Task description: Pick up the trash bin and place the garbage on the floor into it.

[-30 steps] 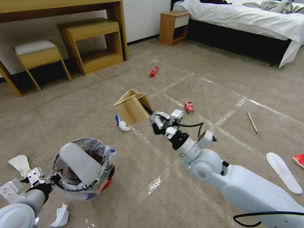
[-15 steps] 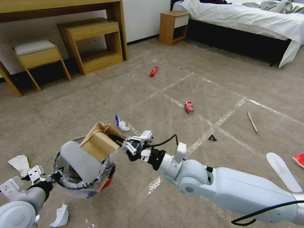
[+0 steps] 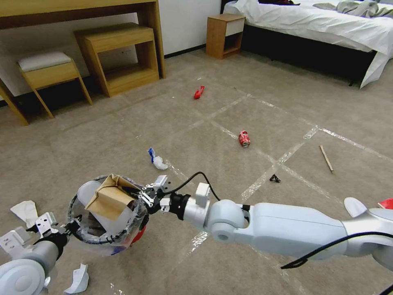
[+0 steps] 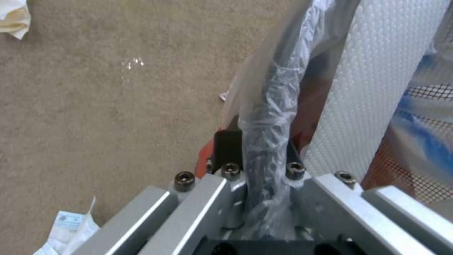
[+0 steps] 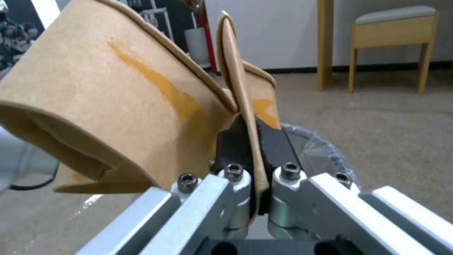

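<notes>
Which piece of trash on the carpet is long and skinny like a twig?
The thin brown wooden stick, lying on the beige carpet at the right. The crushed red can is short and round, and the white-and-blue wad is lumpy.

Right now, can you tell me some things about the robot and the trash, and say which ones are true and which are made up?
1. The right gripper is pinching the brown cardboard box over the trash bin. True.
2. The left gripper is open and touching nothing. False: it is shut on the bin's dark rim and bag liner.
3. The red can is already inside the bin. False: it lies on the floor, far from the bin.
4. A thin stick lies on the carpet. True.
5. The bin is empty. False: a white slipper sole stands inside it.
</notes>
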